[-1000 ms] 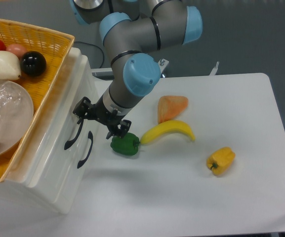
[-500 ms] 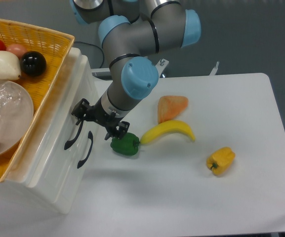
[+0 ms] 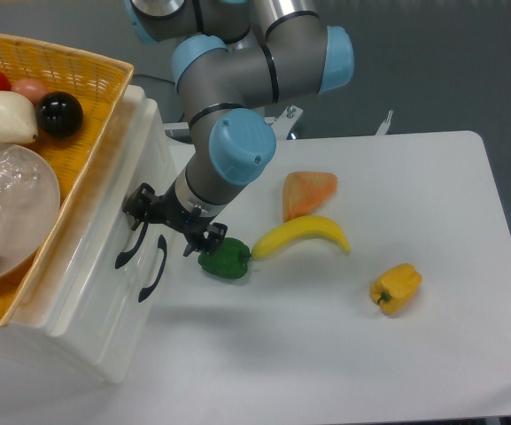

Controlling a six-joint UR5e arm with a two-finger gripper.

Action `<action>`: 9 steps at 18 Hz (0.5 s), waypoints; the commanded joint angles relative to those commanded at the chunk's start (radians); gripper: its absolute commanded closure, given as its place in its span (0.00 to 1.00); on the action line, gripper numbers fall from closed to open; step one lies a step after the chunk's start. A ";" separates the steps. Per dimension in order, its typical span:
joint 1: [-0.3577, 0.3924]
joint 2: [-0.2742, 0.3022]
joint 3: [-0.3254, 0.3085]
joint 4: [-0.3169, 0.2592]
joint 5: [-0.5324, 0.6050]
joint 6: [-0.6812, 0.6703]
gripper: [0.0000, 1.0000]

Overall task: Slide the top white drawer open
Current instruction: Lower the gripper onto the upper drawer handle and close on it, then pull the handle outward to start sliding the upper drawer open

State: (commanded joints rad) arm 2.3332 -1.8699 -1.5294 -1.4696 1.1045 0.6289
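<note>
Leftward I've slid since a second ago, my gripper [image 3: 168,225] now closer against the cabinet front at the left edge of the tabletop [image 3: 344,336], while nothing on the table has budged. My fingers are spread apart, holding nothing; one fingertip [image 3: 134,205] sits right at the upper end of the curved black handle [image 3: 127,246] on the top white drawer [image 3: 96,239], the other hangs high above the green pepper [image 3: 225,258]. Whether that fingertip actually touches the handle, I cannot tell. That drawer sits flush in the white cabinet, its front level with the lower white drawer [image 3: 127,310] beside it, which carries its own black handle [image 3: 152,274]. On top of the cabinet rests a wicker basket [image 3: 91,133] with a black ball [image 3: 60,113], a white onion-like piece [image 3: 5,117] and a clear bowl [image 3: 11,208]. Out on the tabletop, the banana [image 3: 301,236] touches the green pepper, an orange wedge [image 3: 308,191] lies just behind it, and a yellow pepper [image 3: 396,288] sits well apart toward the right edge.
</note>
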 joint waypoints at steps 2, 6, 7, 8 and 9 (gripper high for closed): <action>0.000 0.002 0.000 0.002 0.000 0.003 0.07; -0.002 0.003 0.000 0.029 0.003 0.000 0.08; -0.002 0.003 0.000 0.029 0.003 -0.002 0.10; -0.002 0.005 0.000 0.029 0.003 0.000 0.10; -0.002 0.005 0.000 0.031 0.003 0.000 0.12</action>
State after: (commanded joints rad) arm 2.3317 -1.8653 -1.5294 -1.4389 1.1075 0.6289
